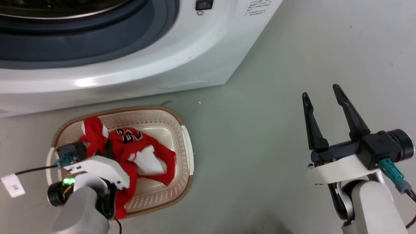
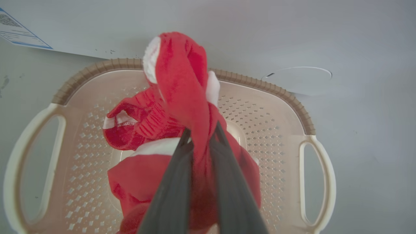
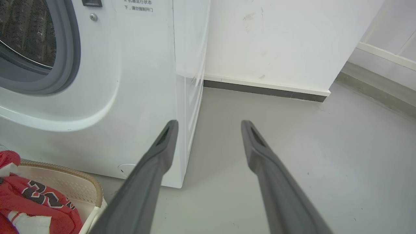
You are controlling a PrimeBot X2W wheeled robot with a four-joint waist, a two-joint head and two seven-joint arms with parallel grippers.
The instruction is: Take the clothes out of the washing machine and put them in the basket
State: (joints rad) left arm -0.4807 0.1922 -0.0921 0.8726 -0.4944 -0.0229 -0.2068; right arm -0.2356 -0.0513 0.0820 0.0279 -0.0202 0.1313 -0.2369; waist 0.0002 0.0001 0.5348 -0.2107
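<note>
Red jersey in heap in cream basket, nr white washer

You see a bright red jersey with white trim and black-and-white lettering, a cream basket dotted with perforations under a brown rim, and a white washing machine ringed grey.

The grey floor carries the basket just before the washing machine.
</note>
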